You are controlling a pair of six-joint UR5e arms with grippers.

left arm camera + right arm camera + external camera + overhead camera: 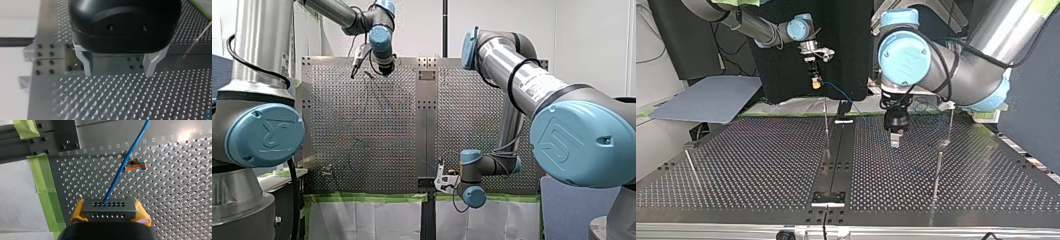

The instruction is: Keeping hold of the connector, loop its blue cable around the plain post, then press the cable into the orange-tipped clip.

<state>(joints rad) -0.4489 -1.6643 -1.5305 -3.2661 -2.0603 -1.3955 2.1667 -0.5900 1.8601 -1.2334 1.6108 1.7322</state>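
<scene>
The perforated metal surface [761, 160] stretches between my two arms, with green tape [41, 182] along its edge on my right arm's side. My right gripper [109, 213] is clamped on the grey connector [107, 206], one yellow pad on each side of it, and in the top view it hangs above that edge, clear of the surface. The blue cable [120, 172] leaves the connector's face and runs out over the holes. In the right wrist view it crosses just beside the orange-tipped clip [136, 166]; I cannot tell whether they touch. In the top view a thin post [826, 127] stands by the middle strip, apart from the cable. My left gripper [118, 73] points down just above the surface, its metal fingers [87, 66] spread wide with nothing between them.
</scene>
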